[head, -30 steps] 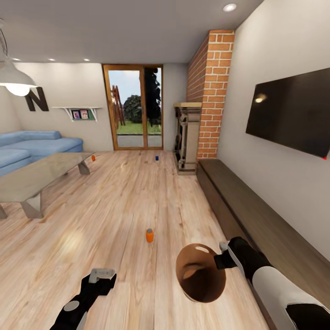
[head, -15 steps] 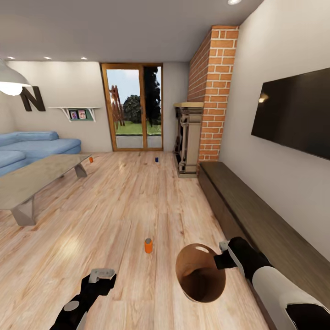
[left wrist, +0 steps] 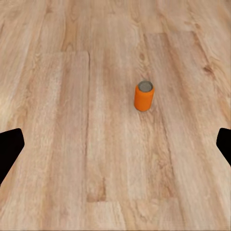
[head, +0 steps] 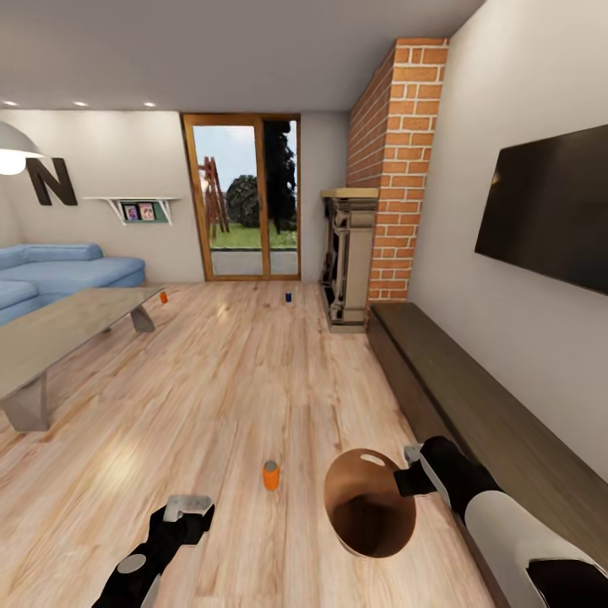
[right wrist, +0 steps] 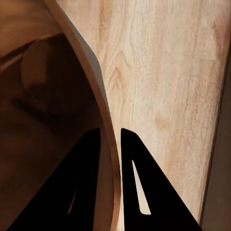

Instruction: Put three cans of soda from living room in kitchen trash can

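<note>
An orange soda can (head: 270,475) stands upright on the wood floor just ahead; it also appears in the left wrist view (left wrist: 143,96), centred beyond my left gripper (head: 187,505), which is open and empty. A second orange can (head: 163,297) stands by the far end of the coffee table. A dark blue can (head: 289,296) stands on the floor near the glass doors. My right gripper (head: 409,479) is shut on the rim of the tash can (head: 370,502), a brown-lined bucket held tilted above the floor; the rim (right wrist: 98,110) runs between the fingers.
A long coffee table (head: 59,329) and a blue sofa (head: 59,268) stand at left. A low dark bench (head: 481,405) runs along the right wall under a TV (head: 549,211). A brick fireplace (head: 355,253) and glass doors (head: 245,198) stand at the far end.
The camera has moved forward into the room, so the near orange can sits closer and lower in view. The tash can looks the same as before. Both grippers hold their places.
</note>
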